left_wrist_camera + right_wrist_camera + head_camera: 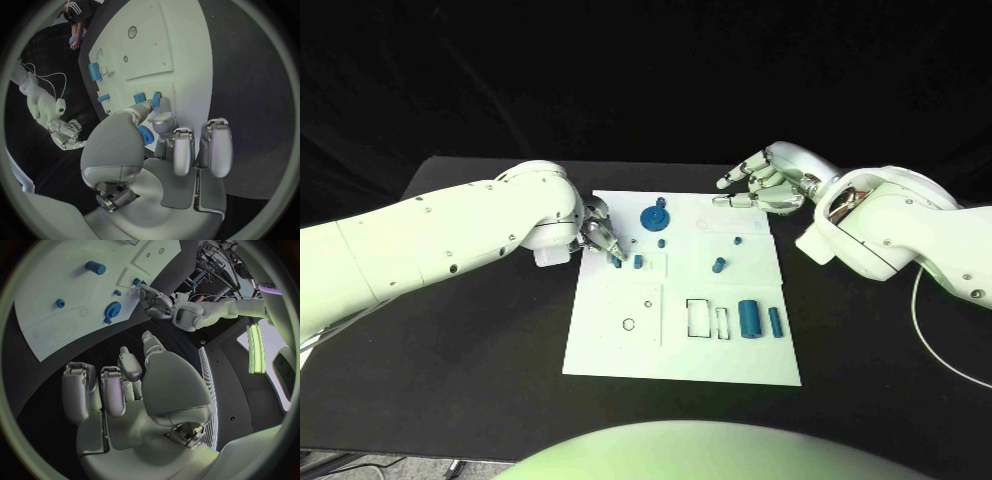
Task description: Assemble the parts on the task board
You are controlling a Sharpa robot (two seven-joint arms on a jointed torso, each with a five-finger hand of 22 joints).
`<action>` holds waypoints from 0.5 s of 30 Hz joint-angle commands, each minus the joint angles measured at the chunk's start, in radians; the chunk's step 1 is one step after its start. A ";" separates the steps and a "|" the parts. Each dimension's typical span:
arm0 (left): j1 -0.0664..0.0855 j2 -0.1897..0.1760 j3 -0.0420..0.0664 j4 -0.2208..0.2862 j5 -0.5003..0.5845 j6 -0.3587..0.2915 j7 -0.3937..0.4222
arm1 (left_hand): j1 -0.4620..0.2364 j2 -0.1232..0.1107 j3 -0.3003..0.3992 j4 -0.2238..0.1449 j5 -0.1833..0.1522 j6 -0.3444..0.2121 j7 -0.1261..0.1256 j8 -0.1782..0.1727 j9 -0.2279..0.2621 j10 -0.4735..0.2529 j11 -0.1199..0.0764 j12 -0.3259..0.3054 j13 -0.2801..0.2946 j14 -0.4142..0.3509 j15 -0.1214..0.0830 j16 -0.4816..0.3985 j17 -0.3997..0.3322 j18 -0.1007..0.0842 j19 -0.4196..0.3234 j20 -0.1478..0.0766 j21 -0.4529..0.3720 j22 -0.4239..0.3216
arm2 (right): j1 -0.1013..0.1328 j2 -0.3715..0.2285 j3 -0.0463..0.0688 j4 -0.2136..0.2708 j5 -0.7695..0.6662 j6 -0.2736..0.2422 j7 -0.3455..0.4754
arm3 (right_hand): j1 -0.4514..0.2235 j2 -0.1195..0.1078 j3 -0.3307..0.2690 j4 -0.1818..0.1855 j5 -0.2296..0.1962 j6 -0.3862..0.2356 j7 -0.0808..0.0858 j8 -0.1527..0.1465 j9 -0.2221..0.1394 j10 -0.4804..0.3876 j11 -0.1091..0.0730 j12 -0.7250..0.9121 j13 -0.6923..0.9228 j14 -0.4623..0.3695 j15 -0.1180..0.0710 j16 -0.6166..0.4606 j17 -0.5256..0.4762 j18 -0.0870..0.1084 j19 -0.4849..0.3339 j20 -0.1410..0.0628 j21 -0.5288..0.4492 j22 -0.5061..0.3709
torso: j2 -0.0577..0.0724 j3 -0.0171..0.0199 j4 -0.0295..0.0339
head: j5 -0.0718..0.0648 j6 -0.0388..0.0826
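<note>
Blue peg (615, 260) sat pinched at the left hand (596, 232) fingertips — tilt could jam it; right hand (764, 180) hovered empty, fingers apart.

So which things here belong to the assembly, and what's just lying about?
Job:
task board
blue gear
large blue cylinder
small blue pegs
left hand, at the pegs
right hand, holding nothing

Lying about:
white cable on the black table

Two short blue pegs (626, 262) and a blue disc (653, 216) are standing close around the left hand (599, 235) fingertips at the white board (682, 355) edge, crowding them, while bare board is lying open below the right hand (764, 180) fingertips.
</note>
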 commanded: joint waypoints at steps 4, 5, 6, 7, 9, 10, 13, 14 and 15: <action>-0.005 0.009 -0.004 0.000 0.013 0.026 -0.017 | -0.018 -0.002 0.000 -0.004 -0.001 0.030 -0.017 -0.007 -0.003 0.014 -0.001 0.014 0.012 0.105 -0.010 0.003 0.263 -0.010 0.065 -0.007 0.008 0.196 | -0.001 0.000 0.000 0.000 0.023 0.020 0.012 | 0.002 0.009 -0.005 0.001 0.005 0.008 0.001 0.006 0.001 0.001 -0.005 0.005 0.001 0.084 -0.006 -0.002 0.169 0.009 -0.005 -0.005 -0.006 0.008 | 0.000 -0.0006 -0.0004 | -0.002 -0.002; -0.005 0.009 -0.004 0.000 0.012 0.027 -0.017 | -0.020 -0.003 -0.002 -0.004 -0.001 0.032 -0.018 -0.007 -0.004 0.015 -0.001 0.016 0.014 0.105 -0.010 0.003 0.263 -0.010 0.066 -0.007 0.009 0.197 | -0.001 0.000 0.000 0.000 0.023 0.020 0.012 | 0.002 0.009 -0.005 0.001 0.005 0.008 0.001 0.006 0.001 0.001 -0.005 0.005 0.001 0.084 -0.006 -0.002 0.169 0.009 -0.005 -0.005 -0.006 0.008 | 0.000 -0.0005 -0.0004 | -0.002 -0.002; -0.005 0.010 -0.004 -0.001 0.011 0.029 -0.018 | -0.022 -0.003 -0.004 -0.003 -0.001 0.034 -0.018 -0.007 -0.004 0.016 -0.002 0.017 0.016 0.105 -0.010 0.003 0.263 -0.011 0.066 -0.007 0.010 0.197 | -0.001 0.000 0.000 0.000 0.024 0.021 0.012 | 0.002 0.009 -0.005 0.001 0.005 0.008 0.001 0.006 0.001 0.001 -0.005 0.005 0.001 0.084 -0.006 -0.002 0.169 0.009 -0.005 -0.005 -0.006 0.008 | 0.000 -0.0007 -0.0001 | -0.002 -0.003; -0.005 0.010 -0.004 -0.001 0.010 0.031 -0.019 | -0.024 -0.003 -0.006 -0.002 -0.001 0.035 -0.019 -0.008 -0.004 0.017 -0.002 0.017 0.016 0.105 -0.010 0.003 0.263 -0.011 0.066 -0.008 0.010 0.197 | -0.001 0.000 0.000 0.000 0.024 0.021 0.012 | 0.002 0.009 -0.005 0.001 0.005 0.008 0.001 0.006 0.001 0.001 -0.005 0.005 0.001 0.084 -0.006 -0.002 0.169 0.009 -0.005 -0.005 -0.006 0.008 | 0.000 -0.0006 -0.0001 | -0.002 -0.003; -0.005 0.010 -0.004 -0.003 0.009 0.034 -0.021 | -0.029 -0.004 -0.011 0.001 -0.001 0.038 -0.019 -0.009 -0.005 0.018 -0.002 0.018 0.018 0.105 -0.011 0.003 0.263 -0.011 0.067 -0.008 0.011 0.198 | -0.001 0.000 0.000 0.000 0.025 0.022 0.012 | 0.002 0.009 -0.005 0.001 0.005 0.008 0.001 0.006 0.001 0.001 -0.005 0.005 0.001 0.084 -0.006 -0.002 0.169 0.009 -0.005 -0.005 -0.006 0.008 | -0.001 -0.0006 0.0003 | -0.003 -0.003; -0.005 0.010 -0.004 -0.004 0.009 0.036 -0.022 | -0.032 -0.005 -0.014 0.002 -0.001 0.039 -0.019 -0.010 -0.006 0.018 -0.003 0.018 0.018 0.105 -0.011 0.003 0.263 -0.011 0.066 -0.008 0.010 0.198 | -0.001 0.000 0.000 0.000 0.025 0.022 0.012 | 0.002 0.009 -0.005 0.001 0.005 0.008 0.001 0.006 0.001 0.001 -0.005 0.005 0.001 0.084 -0.006 -0.002 0.169 0.009 -0.005 -0.005 -0.006 0.008 | -0.001 -0.0005 0.0004 | -0.003 -0.003; -0.005 0.010 -0.004 -0.006 0.007 0.037 -0.026 | -0.039 -0.006 -0.023 0.007 -0.001 0.041 -0.019 -0.012 -0.007 0.016 -0.002 0.010 0.011 0.105 -0.011 0.003 0.263 -0.010 0.065 -0.009 0.008 0.196 | -0.001 -0.001 0.000 0.001 0.025 0.023 0.012 | 0.002 0.009 -0.005 0.001 0.005 0.008 0.001 0.006 0.001 0.001 -0.005 0.005 0.000 0.084 -0.006 -0.002 0.169 0.009 -0.005 -0.005 -0.006 0.008 | 0.000 -0.0009 0.0005 | -0.003 -0.003; -0.005 0.010 -0.004 -0.006 0.007 0.036 -0.028 | -0.046 -0.006 -0.029 0.011 -0.002 0.042 -0.019 -0.014 -0.008 0.015 -0.002 0.007 0.009 0.105 -0.011 0.003 0.263 -0.010 0.065 -0.009 0.007 0.196 | -0.001 -0.001 0.000 0.001 0.025 0.023 0.012 | 0.002 0.009 -0.006 0.002 0.005 0.007 0.001 0.006 0.001 0.000 -0.005 0.004 -0.001 0.084 -0.006 -0.003 0.168 0.010 -0.006 -0.005 -0.007 0.006 | 0.000 -0.0011 0.0006 | -0.003 -0.002; -0.005 0.010 -0.003 -0.007 0.006 0.034 -0.030 | -0.058 -0.008 -0.041 0.019 -0.002 0.045 -0.019 -0.016 -0.009 0.014 -0.002 0.003 0.006 0.105 -0.010 0.003 0.263 -0.010 0.065 -0.008 0.007 0.196 | 0.000 -0.001 0.000 0.001 0.025 0.023 0.013 | 0.002 0.009 -0.006 0.002 0.005 0.007 0.001 0.006 0.001 0.000 -0.005 0.004 -0.001 0.084 -0.006 -0.003 0.168 0.010 -0.006 -0.005 -0.007 0.006 | -0.001 -0.0013 0.0003 | -0.002 -0.002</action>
